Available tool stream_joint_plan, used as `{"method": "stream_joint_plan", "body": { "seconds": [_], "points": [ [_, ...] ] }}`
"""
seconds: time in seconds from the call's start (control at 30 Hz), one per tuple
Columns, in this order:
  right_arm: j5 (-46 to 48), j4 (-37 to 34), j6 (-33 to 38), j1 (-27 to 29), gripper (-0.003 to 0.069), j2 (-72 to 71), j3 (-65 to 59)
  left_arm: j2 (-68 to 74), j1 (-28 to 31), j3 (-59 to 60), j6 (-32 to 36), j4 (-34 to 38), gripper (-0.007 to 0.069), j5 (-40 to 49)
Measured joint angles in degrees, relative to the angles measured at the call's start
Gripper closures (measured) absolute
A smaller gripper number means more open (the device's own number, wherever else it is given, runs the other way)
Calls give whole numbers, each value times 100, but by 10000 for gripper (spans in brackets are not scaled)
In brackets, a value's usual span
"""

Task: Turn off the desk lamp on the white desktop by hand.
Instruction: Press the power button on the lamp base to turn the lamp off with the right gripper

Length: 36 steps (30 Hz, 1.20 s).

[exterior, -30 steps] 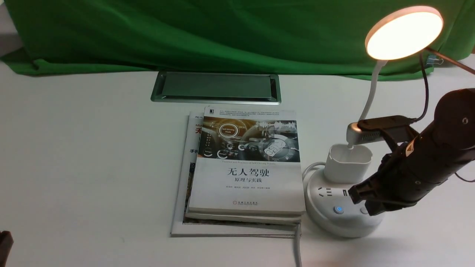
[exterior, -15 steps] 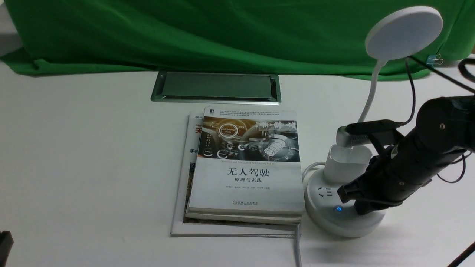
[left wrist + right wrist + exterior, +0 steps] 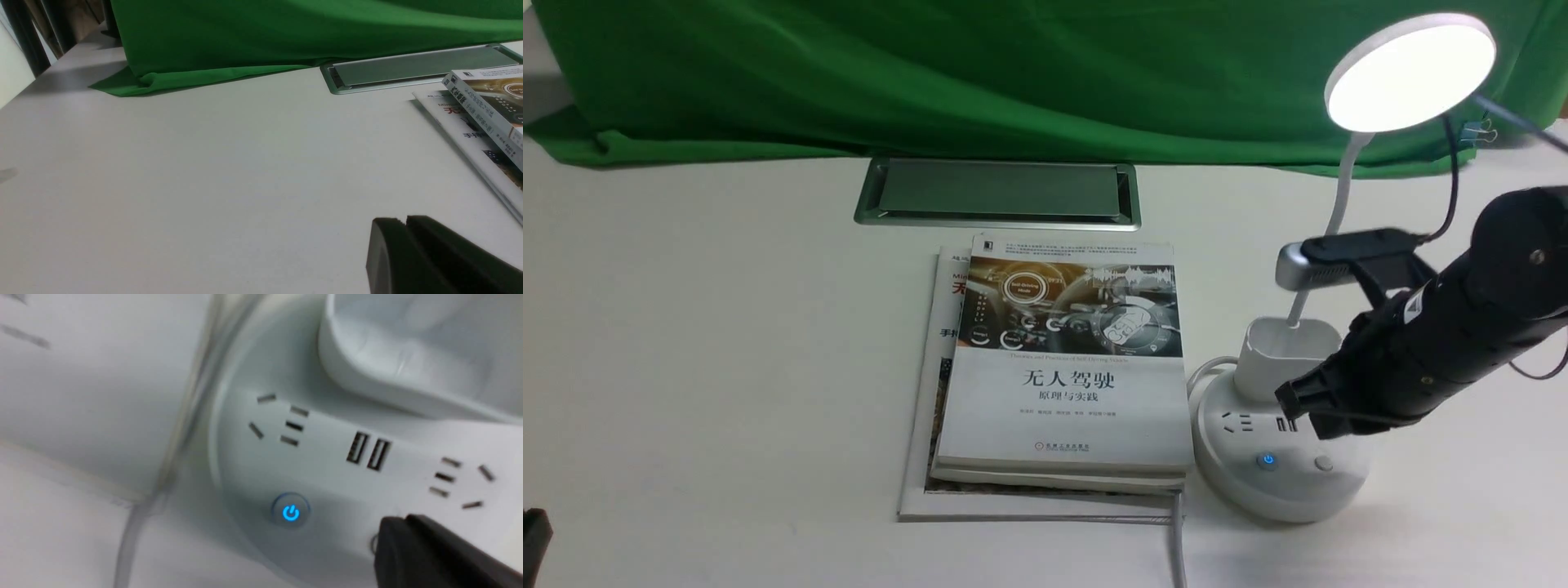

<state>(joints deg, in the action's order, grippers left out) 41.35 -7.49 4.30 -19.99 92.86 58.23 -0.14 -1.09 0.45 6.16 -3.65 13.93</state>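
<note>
The desk lamp stands at the right of the white desktop (image 3: 727, 367). Its disc head (image 3: 1411, 72) glows white. Its round base (image 3: 1258, 486) carries a lit blue power button (image 3: 1267, 461) and a plain button (image 3: 1324, 464). My right gripper (image 3: 1298, 404) is shut and hovers just above the base, over the plain button. In the right wrist view the shut tip (image 3: 398, 528) half hides that button, beside the blue button (image 3: 291, 512). My left gripper (image 3: 404, 222) is shut and empty, low over the bare desktop, and only just shows at the front view's lower left edge.
A stack of books (image 3: 1066, 367) lies directly left of the lamp base. The grey cable hatch (image 3: 998, 193) sits behind them. Green cloth (image 3: 931, 73) covers the back. The lamp's cord (image 3: 1178, 547) runs off the front edge. The cup-shaped holder (image 3: 1286, 355) stands on the base.
The lamp glowed warm a second ago, was dark half a second ago, and now glows white. My right gripper dipped onto the base's plain button, then lifted off it.
</note>
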Motion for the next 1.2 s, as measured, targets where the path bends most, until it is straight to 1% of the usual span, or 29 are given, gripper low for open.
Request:
{"method": "stream_joint_plan", "body": {
  "seconds": [0.5, 0.93, 1.2],
  "points": [
    [169, 0, 106, 0, 622, 633, 76, 0, 0, 0, 0, 0, 605, 0],
    [166, 41, 121, 0, 624, 44, 72, 0, 0, 0, -4, 0, 605, 0],
    [164, 111, 115, 0, 622, 628, 89, 0, 0, 0, -4, 0, 605, 0]
  ]
}}
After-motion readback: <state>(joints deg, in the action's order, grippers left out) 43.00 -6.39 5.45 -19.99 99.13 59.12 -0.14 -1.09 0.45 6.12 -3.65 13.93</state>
